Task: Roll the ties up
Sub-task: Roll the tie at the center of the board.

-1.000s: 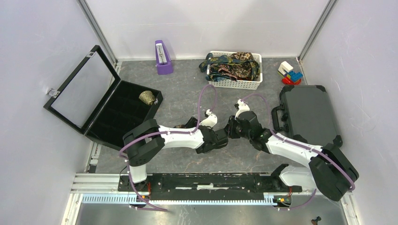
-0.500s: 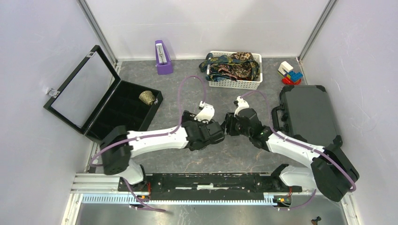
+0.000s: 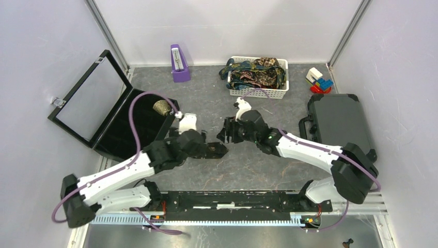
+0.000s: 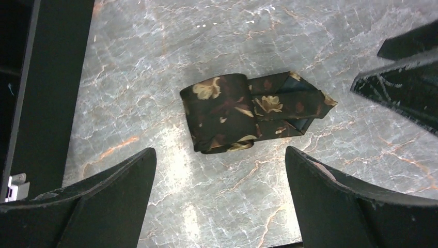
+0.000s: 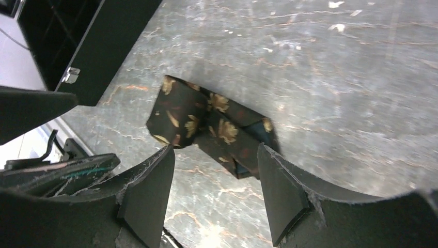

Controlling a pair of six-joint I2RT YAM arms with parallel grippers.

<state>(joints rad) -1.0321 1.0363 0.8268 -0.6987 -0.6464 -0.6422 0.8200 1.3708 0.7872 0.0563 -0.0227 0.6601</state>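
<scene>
Tie (image 4: pixel 243 113) lies rolled on desk (image 4: pixel 155 51), free, btw both grippers, one end sticking out at the side. Left gripper (image 4: pixel 219 155) spread wide over it. Right gripper (image 5: pixel 214 150) spread too, holding nothing. Rolling looks done. Next prob. pinch it w/o unwinding, carry to case (image 3: pixel 129 124). Top view: arms hide tie, case slots too dark to read.

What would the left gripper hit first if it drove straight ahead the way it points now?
Probably the rolled dark floral tie lying on the table: in the wrist view it sits ahead, between the open fingers of the left gripper. Depth is unclear.
</scene>
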